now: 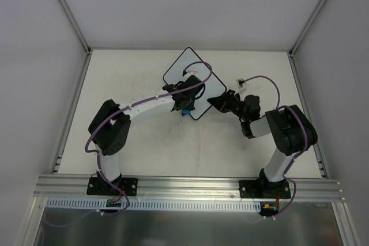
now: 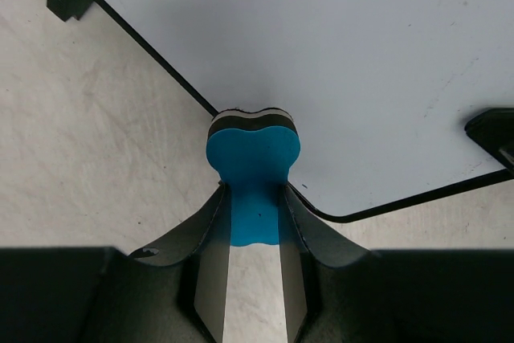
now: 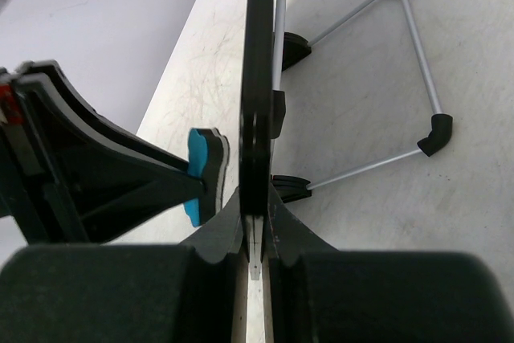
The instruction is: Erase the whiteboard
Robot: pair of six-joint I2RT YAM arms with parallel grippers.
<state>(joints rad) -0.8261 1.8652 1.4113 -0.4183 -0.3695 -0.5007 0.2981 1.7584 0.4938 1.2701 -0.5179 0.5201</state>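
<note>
— Nearest, the left gripper (image 2: 255, 198): what's in it?
— It's clamped on a blue eraser (image 2: 253, 154), pad at the rim of the whiteboard (image 2: 345, 54).
— Where's the board?
— Middle of the bench (image 1: 144, 154), toward the far edge, wire stand (image 3: 418, 62) behind it. The right gripper (image 3: 257, 208) is pinched on its black rim.
— Surroundings?
— Scuffed off-white top, plain white walls (image 1: 184, 4), metal rail (image 1: 184, 185) along the near edge.

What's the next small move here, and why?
Probably sweep the eraser, clamped in the left gripper, inward across the whiteboard: it sits at the board's edge near a corner, and the right gripper grips the rim, steadying it.
</note>
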